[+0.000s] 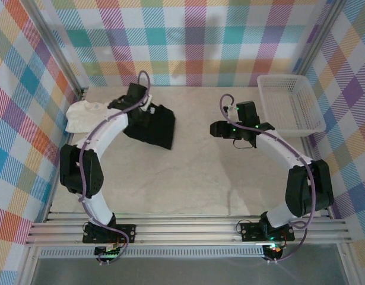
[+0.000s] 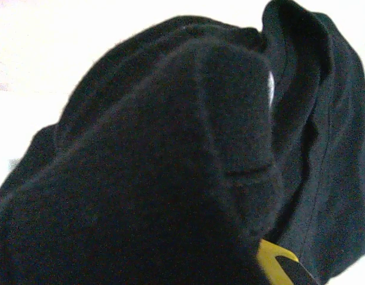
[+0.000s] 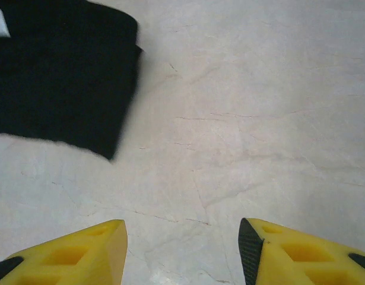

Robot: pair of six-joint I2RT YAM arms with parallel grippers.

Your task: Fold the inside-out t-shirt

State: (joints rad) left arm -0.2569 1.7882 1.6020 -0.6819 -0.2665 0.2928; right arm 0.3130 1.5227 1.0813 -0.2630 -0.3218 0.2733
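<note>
"While my left claw (image 1: 145, 108) is at the inside-out t-shirt (image 1: 155, 126), can you say whether it has cloth pinched?"

"Cannot tell. Your left wrist view is black cloth heaped right up against it, with one yellow fingertip (image 2: 276, 262) poking out underneath. The cloth hides where the jaws would meet. The shirt is bunched at that claw and spreads off to its right and back toward the arm bases."

"My right claw (image 3: 182, 227) is half open, holding nothing, over bare table (image 1: 188, 178). The shirt's corner lies ahead of it and to its left, well apart. My judgement is that the shirt wants spreading flat before any fold. I'd take a single layer at an edge, not a bundle, and draw it low and slowly toward the open middle."

"Room?"

"Plenty between the two claws and on the near side of both. There are two tight spots. The white garment (image 1: 84, 116) sits just beside my left claw on its left, close to the side wall. The basket (image 1: 260, 98) stands just to the right of my right claw. I'd pull away from both — snagging the white one is the risk."
</note>
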